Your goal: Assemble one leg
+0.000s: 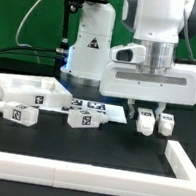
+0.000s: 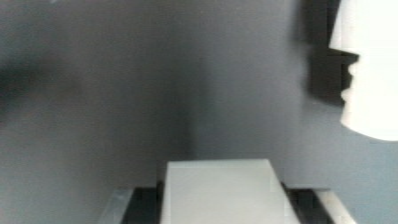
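Two-finger gripper [image 1: 149,110] hangs low; jaws partly open, holding a leg. Stubby white tagged plastic leg [image 1: 143,122] held between fingertips, apparently level. Twin leg [image 1: 165,123] just beside, toward exterior view's right.

No words or numbers can be read. A small dark emblem [image 1: 94,43] on the arm's white base [image 1: 84,62] is too blurred to make out. Black-and-white square tags [image 1: 27,116] stand on a leg [image 1: 13,111], another leg [image 1: 83,119] and the marker board [image 1: 95,106].

One leg [image 1: 23,114] lies before the panel [image 1: 9,82].
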You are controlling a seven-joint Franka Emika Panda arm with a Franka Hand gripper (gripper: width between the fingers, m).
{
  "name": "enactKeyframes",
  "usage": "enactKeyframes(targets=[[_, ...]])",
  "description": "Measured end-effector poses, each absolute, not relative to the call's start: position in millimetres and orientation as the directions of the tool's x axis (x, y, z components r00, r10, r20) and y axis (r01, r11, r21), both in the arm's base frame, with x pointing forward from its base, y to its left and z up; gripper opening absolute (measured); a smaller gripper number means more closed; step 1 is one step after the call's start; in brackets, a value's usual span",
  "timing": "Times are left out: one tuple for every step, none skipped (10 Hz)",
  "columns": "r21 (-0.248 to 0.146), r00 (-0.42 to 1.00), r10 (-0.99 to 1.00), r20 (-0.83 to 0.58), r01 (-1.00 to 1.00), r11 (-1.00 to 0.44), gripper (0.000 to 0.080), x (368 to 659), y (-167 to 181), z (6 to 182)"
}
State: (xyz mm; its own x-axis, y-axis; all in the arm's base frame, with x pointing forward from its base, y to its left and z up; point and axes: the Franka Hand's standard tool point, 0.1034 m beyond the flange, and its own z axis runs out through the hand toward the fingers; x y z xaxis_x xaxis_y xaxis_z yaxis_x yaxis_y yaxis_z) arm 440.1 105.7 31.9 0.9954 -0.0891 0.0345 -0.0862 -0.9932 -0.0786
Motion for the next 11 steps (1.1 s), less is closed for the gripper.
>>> enactKeyframes(targets=[[-0.08, 0.994, -0.101, 0.034, -0.098, -0.992, 0.0287, 439, 106, 28.8], [-0.08, 0.993, -0.114, 0.03, -0.112, -0.991, 0.0287, 434, 105, 20.9], [-0.075, 0.993, -0.102, 0.054, -0.098, -0.992, 0.0287, 422, 99, 17.4], [-0.066, 0.994, -0.1, 0.05, -0.097, -0.993, 0.0287, 404, 93, 12.5], [-0.059, 0.994, -0.099, 0.044, -0.096, -0.994, 0.0287, 392, 88, 7.8], [-0.057, 0.995, -0.091, 0.036, -0.089, -0.994, 0.0287, 386, 90, 5.5], [-0.056, 0.996, -0.081, 0.034, -0.079, -0.995, 0.0287, 385, 93, 4.7], [-0.056, 0.996, -0.081, 0.034, -0.079, -0.995, 0.0287, 385, 92, 4.6], [-0.055, 0.996, -0.08, 0.034, -0.078, -0.995, 0.0287, 385, 92, 4.4], [-0.055, 0.996, -0.079, 0.034, -0.077, -0.995, 0.0365, 385, 92, 4.4], [-0.055, 0.997, -0.078, 0.027, -0.076, -0.996, 0.0365, 384, 92, 5.1]])
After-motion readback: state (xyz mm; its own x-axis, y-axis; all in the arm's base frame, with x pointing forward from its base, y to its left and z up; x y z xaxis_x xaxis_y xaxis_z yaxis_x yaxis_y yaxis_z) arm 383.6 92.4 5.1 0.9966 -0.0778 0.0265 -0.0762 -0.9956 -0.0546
